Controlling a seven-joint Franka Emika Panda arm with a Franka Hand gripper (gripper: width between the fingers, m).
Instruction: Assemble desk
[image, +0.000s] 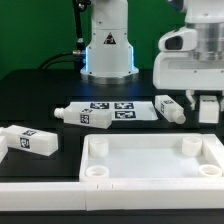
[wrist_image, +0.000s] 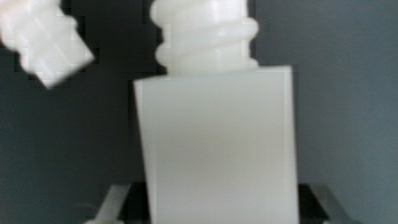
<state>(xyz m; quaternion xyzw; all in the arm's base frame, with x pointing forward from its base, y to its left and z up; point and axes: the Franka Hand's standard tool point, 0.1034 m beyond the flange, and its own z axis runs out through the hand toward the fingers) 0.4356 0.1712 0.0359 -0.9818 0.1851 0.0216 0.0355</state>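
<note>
Desk assembly, mid-task: the robot arm's two-finger gripper (image: 207, 99) is shown closed partway on a white plastic blocky square leg (wrist_image: 206, 135). This gripped leg is clamped between the dark fingers (wrist_image: 114, 206), and its ribbed screw peg is pointed away from the wrist. In the exterior view the gripped leg (image: 207, 109) is held at the far right, low over the black table (image: 40, 90); whether it is touching the surface cannot be told.

Just beside it, toward the exterior view's left, a second leg (image: 168, 108) of the same white plastic is laid at a slant. Next to that, the marker board (image: 115, 108) is laid flat, and a third leg (image: 88, 116) is laid at its other end. A fourth leg (image: 30, 140), marked with a black-and-white square tag, is set well apart at the exterior view's left.

The desk top (image: 150, 137), a large white rectangular rimmed tray with round corner sockets, is placed in the foreground, near the legs but apart from them. The white robot base (image: 108, 50), lit blue, is seen behind the marker board.
</note>
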